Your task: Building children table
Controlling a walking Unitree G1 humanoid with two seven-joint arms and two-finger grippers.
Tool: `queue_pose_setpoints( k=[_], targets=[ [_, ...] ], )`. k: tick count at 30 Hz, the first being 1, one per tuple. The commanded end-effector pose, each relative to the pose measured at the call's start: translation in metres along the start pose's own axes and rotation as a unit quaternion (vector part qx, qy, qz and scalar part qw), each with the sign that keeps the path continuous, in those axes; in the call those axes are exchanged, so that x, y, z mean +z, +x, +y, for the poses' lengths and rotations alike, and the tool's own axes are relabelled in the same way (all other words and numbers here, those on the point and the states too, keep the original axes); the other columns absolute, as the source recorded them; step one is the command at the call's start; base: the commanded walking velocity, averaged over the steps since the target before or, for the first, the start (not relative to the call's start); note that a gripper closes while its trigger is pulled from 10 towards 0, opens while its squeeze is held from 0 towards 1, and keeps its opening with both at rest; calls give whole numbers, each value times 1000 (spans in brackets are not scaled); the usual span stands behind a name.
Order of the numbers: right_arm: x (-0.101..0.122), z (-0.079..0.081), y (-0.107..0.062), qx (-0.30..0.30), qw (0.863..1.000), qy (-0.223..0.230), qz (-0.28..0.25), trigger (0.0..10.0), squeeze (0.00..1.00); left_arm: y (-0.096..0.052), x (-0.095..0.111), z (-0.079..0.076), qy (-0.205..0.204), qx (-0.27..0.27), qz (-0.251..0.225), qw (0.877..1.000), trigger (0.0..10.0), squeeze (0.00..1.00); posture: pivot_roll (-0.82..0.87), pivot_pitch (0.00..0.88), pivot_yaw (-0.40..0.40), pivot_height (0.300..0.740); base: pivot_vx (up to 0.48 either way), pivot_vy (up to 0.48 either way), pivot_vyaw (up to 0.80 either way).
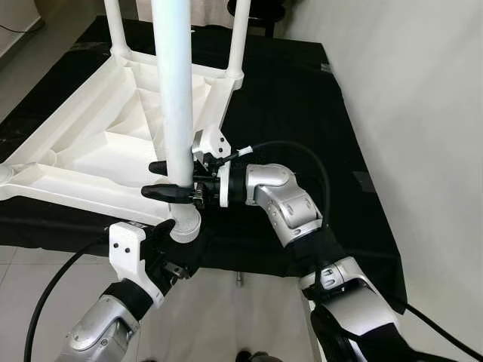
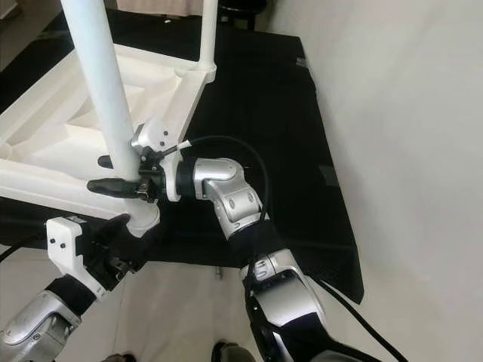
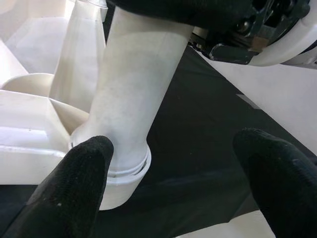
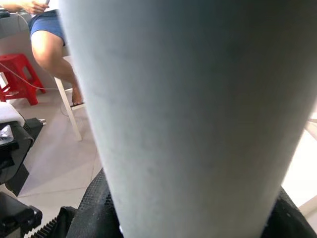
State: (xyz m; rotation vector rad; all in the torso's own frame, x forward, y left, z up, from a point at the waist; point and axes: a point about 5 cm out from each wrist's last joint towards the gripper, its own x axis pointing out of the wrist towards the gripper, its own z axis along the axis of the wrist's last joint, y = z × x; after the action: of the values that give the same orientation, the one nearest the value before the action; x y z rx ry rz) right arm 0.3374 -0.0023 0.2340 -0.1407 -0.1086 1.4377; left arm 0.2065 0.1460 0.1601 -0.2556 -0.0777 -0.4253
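Table leg [image 1: 175,90], the near white one, is standing upright in the corner socket [image 1: 185,225] of the upside-down kids' table [image 1: 83,151], which lies on a black mat [image 1: 302,98] on a raised work table. Two more legs stick up at the far corners.

The right end effector [image 1: 167,179] comes in from the right and has its two black fingers pinched around the leg, low down, just above the socket. In the right wrist view the leg sits right up against the camera, so it's a snug hold. The left end effector [image 3: 173,173] is below and near, with its fingers spread wide either side of the socket collar. One pad [image 3: 74,178] looks to be touching or nearly touching the collar, the other is well apart.

What could go wrong, as I see it: the leg looks a bit tilted rather than dead straight in the socket, so if the right arm pushes or twists off-axis it could jam or pop out. The table isn't clamped either, so sideways force might just slide it on the mat. And with the left fingers open, nothing's bracing that corner yet.

There's a person sitting on a chair in the background of the right wrist view.
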Motion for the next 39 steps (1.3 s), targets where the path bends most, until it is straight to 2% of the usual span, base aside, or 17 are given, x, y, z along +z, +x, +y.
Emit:
queue_pose_setpoints(
  k=[1,7,8,9,10,11,12,15,16,21,22,23,24,29,30,38,39],
  targets=[
    [-12,-1,-5,-14,1000,18,20,0,0,-2,-1,-1,1,3,5,1000,10000,0,66,205,-147,740,0,0,0],
    [-27,-11,-36,-144,988,48,34,0,0,-1,-1,2,2,4,4,1000,10000,0,39,196,-142,740,0,0,0],
    [-33,-29,-61,-321,944,50,59,0,0,-1,-1,4,3,5,4,1000,10000,0,31,192,-142,740,0,0,0],
    [-33,-29,-61,-321,944,50,59,0,0,-1,-1,4,3,5,4,1000,10000,0,31,192,-142,740,0,0,0],
    [-41,-37,-97,-493,863,52,92,0,0,-1,-2,5,3,5,5,1000,10000,0,18,183,-142,740,0,0,0],
    [-41,-37,-97,-493,863,52,92,0,0,-1,-2,5,3,5,5,1000,10000,0,18,183,-142,740,0,0,0],
    [-45,-27,-113,-559,822,41,105,0,0,0,-1,7,4,5,5,1000,10000,0,24,183,-133,740,0,0,0],
    [-45,-27,-113,-559,822,41,105,0,0,0,-1,7,4,5,5,1000,10000,0,24,183,-133,740,0,0,0],
    [-49,-14,-119,-579,806,41,114,0,0,1,-2,9,5,5,5,1000,10000,0,7,169,-128,740,0,0,0],
    [-50,-3,-107,-544,830,51,111,0,0,4,-3,12,8,6,5,1000,10000,0,10,158,-140,740,0,0,0],
    [-48,-2,-97,-523,844,60,103,2471,0,4,-3,12,9,9,2,1000,10000,0,11,157,-145,740,0,0,0],
    [-48,-2,-97,-523,844,60,103,2471,0,4,-3,12,9,9,2,1000,10000,0,11,157,-145,740,0,0,0],
    [-44,0,-86,-502,857,70,90,10000,0,4,-3,12,9,11,1,1000,10000,0,10,155,-146,740,0,0,0],
    [-27,6,-62,-435,895,87,42,10000,0,5,-3,12,8,12,-2,1000,10000,0,6,152,-146,740,0,0,0],
    [-21,7,-57,-399,912,91,21,10000,1000,5,-3,12,7,11,-2,1000,10000,0,8,151,-147,740,0,0,0],
    [-3,-1,-44,-212,975,60,-6,10000,1000,5,-4,7,4,7,-3,1000,10000,0,23,155,-152,740,0,0,0],
    [-2,-2,-42,-179,983,42,2,10000,667,5,-4,6,3,7,-3,1000,10000,0,30,157,-154,740,0,0,0]
  ],
)
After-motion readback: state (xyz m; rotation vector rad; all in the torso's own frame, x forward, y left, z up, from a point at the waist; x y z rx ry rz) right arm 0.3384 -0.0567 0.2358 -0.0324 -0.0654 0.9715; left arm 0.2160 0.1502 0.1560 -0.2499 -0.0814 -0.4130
